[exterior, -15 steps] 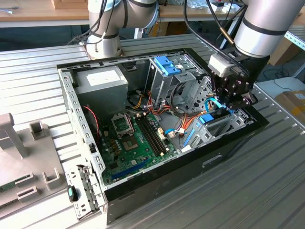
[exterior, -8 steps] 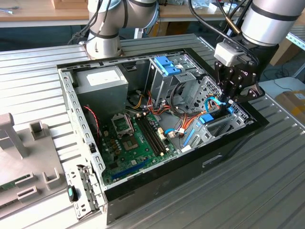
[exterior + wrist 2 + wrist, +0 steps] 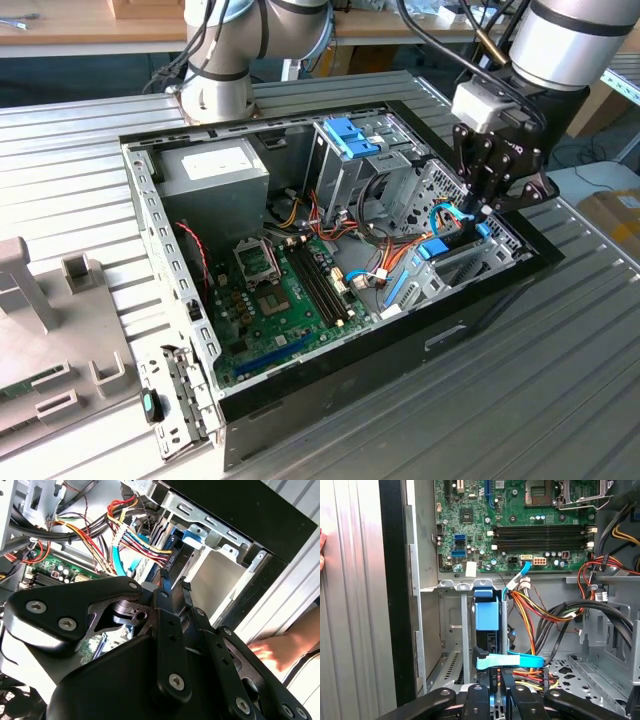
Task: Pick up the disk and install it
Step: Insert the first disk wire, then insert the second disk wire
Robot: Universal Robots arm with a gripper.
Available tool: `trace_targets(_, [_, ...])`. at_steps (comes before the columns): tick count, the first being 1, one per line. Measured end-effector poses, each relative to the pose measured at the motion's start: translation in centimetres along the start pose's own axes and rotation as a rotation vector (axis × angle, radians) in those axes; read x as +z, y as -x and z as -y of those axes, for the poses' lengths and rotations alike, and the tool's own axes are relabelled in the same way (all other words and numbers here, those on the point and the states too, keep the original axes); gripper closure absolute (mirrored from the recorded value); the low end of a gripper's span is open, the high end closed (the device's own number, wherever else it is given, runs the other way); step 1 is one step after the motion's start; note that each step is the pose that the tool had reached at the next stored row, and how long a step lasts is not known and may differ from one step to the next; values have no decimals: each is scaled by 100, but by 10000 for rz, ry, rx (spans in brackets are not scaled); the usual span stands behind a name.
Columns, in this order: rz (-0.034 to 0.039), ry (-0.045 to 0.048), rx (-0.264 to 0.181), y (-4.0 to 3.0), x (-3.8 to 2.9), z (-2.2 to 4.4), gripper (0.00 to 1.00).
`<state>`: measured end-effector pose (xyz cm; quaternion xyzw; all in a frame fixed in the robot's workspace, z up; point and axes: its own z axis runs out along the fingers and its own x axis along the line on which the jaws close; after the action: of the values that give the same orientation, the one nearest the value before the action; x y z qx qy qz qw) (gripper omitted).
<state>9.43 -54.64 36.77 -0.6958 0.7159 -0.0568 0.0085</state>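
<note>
Disk (image 3: 486,622) stands on edge in the drive bay (image 3: 451,630) of the computer case (image 3: 480,330). We find the gripper (image 3: 494,687) just above it, fingers narrow; whether they grip it we cannot tell. We judge it rigid, fairly heavy, shock-sensitive; hold the blue rail edges.

The disk (image 3: 487,630) stood on edge inside the open computer case (image 3: 300,400), slotted down into the lower drive bay at the case's front corner — a slim dark body with light-blue plastic rail (image 3: 433,250) along its edges. In the first wrist view its blue top sat just below the green motherboard (image 3: 520,520), a light-blue cable running sideways from its near end. In the second wrist view only a blue edge (image 3: 176,541) showed behind the cables.
</note>
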Motion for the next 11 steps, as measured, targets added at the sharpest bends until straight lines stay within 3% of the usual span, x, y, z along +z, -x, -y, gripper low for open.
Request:
trace_targets(2, [57, 3, 33, -1, -1, -29, 76])
trace_targets(11, [55, 4, 45, -1, -2, -30, 76])
